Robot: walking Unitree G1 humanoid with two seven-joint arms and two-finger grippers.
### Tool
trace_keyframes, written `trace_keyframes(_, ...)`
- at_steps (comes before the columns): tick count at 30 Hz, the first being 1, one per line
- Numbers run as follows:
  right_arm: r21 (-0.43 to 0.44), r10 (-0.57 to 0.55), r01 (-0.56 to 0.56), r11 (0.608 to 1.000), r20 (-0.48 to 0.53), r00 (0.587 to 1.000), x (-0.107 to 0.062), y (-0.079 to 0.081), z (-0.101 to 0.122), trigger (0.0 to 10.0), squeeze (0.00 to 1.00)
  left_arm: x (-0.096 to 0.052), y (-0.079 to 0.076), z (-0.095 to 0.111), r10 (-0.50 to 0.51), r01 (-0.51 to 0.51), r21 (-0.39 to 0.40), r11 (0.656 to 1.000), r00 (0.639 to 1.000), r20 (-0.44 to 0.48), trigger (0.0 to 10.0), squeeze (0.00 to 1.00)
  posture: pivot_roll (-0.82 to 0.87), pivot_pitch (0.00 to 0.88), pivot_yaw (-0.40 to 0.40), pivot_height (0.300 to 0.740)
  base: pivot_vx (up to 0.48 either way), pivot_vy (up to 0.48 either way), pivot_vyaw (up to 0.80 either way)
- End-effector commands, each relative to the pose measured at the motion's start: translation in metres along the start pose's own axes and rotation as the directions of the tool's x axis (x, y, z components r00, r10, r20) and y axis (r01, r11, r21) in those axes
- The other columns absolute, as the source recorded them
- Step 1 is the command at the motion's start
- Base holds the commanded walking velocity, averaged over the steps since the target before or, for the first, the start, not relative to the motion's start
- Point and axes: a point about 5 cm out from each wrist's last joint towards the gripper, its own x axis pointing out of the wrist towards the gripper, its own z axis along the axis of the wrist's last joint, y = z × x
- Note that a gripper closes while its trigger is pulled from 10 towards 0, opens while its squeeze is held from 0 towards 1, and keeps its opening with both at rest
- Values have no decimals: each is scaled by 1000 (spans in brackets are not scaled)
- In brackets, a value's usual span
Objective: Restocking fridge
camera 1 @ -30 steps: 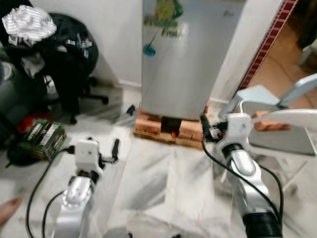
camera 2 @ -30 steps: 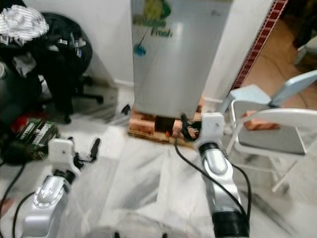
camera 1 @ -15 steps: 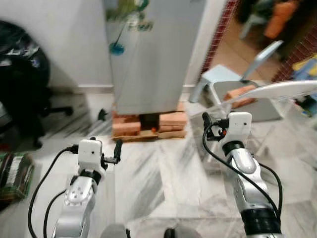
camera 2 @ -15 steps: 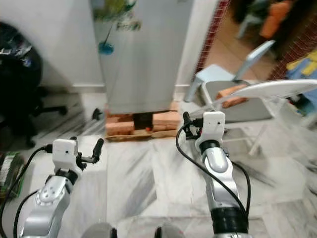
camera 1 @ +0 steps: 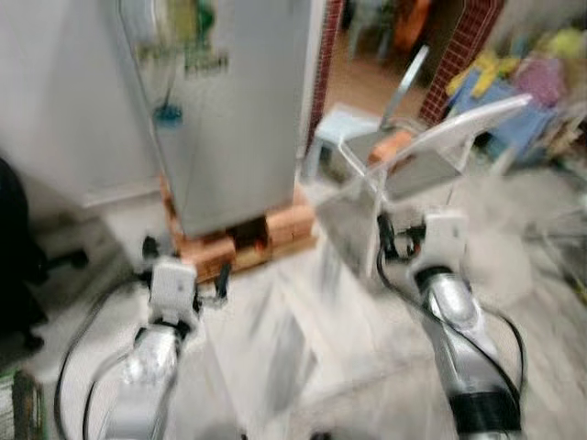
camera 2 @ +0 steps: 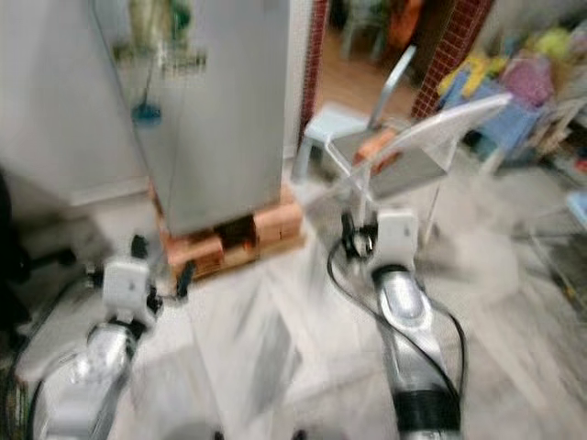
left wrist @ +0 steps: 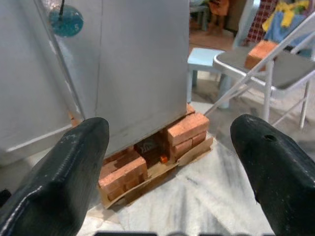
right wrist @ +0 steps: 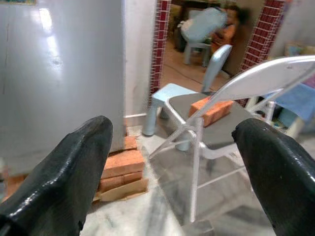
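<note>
Compared with a second ago the whole head view has swung: the office chair and clutter at nine o'clock have slid out, and the folding chair and a toy-strewn corner have come in at two o'clock, so I read that as my camera turning, not things moving. Everything is blurred while I walk. I see the fridge at about eleven o'clock, door closed, standing on a stack of bricks over cardboard, with a small blue stool between it and the folding chair, which carries a loose brick on its seat. My left gripper hangs low, fingers spread wide and holding nothing, aimed at the foot of the fridge; my right gripper is likewise spread and empty, pointed at the gap between fridge and chair. I judge the door will be stiff and heavy against its seal, smooth metal that offers little friction, so I'd hook the door's edge instead of pinching the flat face. A person sits blurred in the room beyond.
</note>
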Motion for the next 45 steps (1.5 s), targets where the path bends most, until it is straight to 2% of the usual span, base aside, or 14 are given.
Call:
trace_keyframes(1,-22,-25,26,999,23,999,1,-10,6,10000,0,2,-3,2,6,-6,7,1000,1000,6,10000,0,104,34,-33,740,0,0,-800)
trace_keyframes(18,-10,-34,34,999,32,999,3,-7,7,10000,0,6,2,4,39,-39,8,999,999,6,10000,0,106,41,-30,740,0,0,-769)
trace_keyframes(39,-6,-55,56,998,27,998,1,-11,6,10000,0,6,-1,3,29,-29,-2,1000,1000,8,10000,0,101,50,-30,740,0,0,-477)
trace_keyframes(45,4,-66,66,998,15,998,0,-12,5,10000,0,7,-2,2,20,-20,-40,999,1000,-6,10000,0,98,52,-29,740,0,160,-642)
